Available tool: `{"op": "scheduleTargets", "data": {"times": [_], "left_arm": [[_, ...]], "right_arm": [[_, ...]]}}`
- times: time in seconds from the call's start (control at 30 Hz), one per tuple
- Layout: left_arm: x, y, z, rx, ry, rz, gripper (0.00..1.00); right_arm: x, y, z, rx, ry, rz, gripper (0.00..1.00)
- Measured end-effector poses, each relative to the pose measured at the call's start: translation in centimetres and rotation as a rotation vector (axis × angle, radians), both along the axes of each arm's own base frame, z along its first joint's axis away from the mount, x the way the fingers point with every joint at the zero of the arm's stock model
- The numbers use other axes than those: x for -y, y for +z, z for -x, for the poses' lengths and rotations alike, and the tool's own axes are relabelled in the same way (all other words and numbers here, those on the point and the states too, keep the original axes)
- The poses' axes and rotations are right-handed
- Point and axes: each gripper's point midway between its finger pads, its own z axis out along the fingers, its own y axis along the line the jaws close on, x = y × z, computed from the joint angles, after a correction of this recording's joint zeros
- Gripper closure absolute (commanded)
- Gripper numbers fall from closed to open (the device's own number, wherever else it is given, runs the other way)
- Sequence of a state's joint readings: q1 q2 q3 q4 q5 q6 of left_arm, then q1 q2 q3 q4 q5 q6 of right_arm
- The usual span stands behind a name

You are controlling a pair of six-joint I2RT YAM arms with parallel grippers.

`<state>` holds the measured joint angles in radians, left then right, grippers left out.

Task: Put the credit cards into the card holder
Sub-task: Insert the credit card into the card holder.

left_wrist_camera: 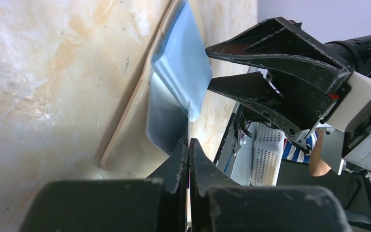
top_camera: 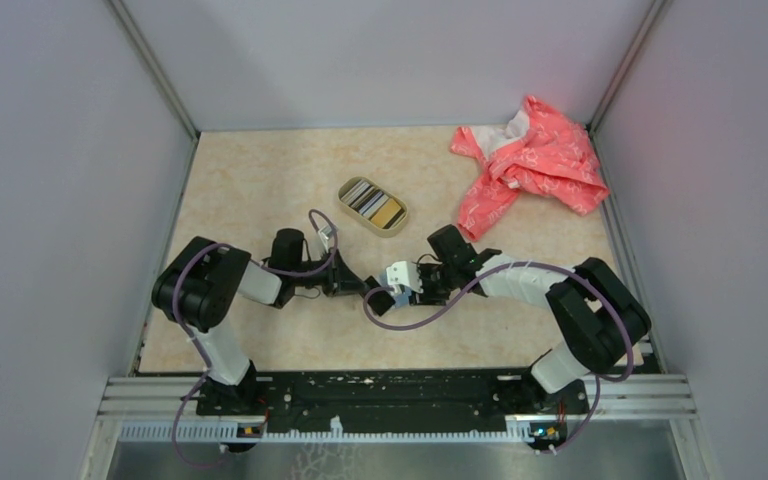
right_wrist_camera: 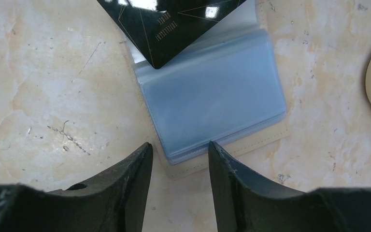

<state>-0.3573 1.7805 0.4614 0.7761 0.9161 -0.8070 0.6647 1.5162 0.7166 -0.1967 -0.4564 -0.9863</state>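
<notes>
— Holder (right_wrist_camera: 212,96) location?
— It lies open on the desk (top_camera: 260,180), toward the front, between the two grippers. Its clear bluish sleeves face up, and the beige cover shows along the edges beneath them.
— Left gripper (left_wrist_camera: 189,145)?
— Clenched on a black card (right_wrist_camera: 174,29). Its own camera sees the card edge-on, as a thin line running out from between the pressed fingers. From the right wrist the card is glossy black with fine gold lines and small lettering. It is held tilted, with one corner over the far edge of the sleeves. I cannot tell whether that corner is inside a sleeve or only above it.
— And the right gripper (right_wrist_camera: 178,162)?
— Released, grasping nothing. Its fingers stand apart at the holder's near edge, one to each side of a corner of the sleeves. I cannot tell whether they touch it.
— The other cards (top_camera: 372,203)?
— In the oval tan dish (top_camera: 340,197), farther back on the desk, just beyond the grippers. Striped, white and yellow faces show. The dish is near the holder but apart from it.
— Anything else?
— A pink cloth (top_camera: 530,165), crumpled in the far right corner, well apart from the rest.
</notes>
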Motion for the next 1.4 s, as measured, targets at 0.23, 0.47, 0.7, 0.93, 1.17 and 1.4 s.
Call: {"op": "scheduleTargets", "data": {"times": [0.23,0.47,0.7,0.93,1.17,1.4], "left_arm": [[-0.2,-1.0,-0.1,-0.031,0.012,-0.034,1.0],[0.0,-1.5,-0.1,-0.063,0.012,-0.018,1.0],[0.3,-0.7,-0.1,-0.063,0.003,0.025,1.0],[0.4,-0.5,-0.1,-0.066,-0.001,0.035,1.0],[-0.4,-0.1,-0.2,-0.063,0.019,0.041,1.0],[-0.6,0.3,-0.4,-0.051,0.024,0.047,1.0]], "right_arm": [[0.0,0.0,0.0,-0.001,0.0,0.002,0.54],[-0.1,0.0,0.1,-0.001,0.004,0.005,0.55],[-0.1,0.0,0.1,0.001,0.004,0.007,0.55],[-0.1,0.0,0.1,0.002,0.006,0.008,0.55],[-0.2,0.0,0.1,-0.001,0.008,0.01,0.55],[-0.4,0.0,0.1,0.0,0.015,0.012,0.55]]}}
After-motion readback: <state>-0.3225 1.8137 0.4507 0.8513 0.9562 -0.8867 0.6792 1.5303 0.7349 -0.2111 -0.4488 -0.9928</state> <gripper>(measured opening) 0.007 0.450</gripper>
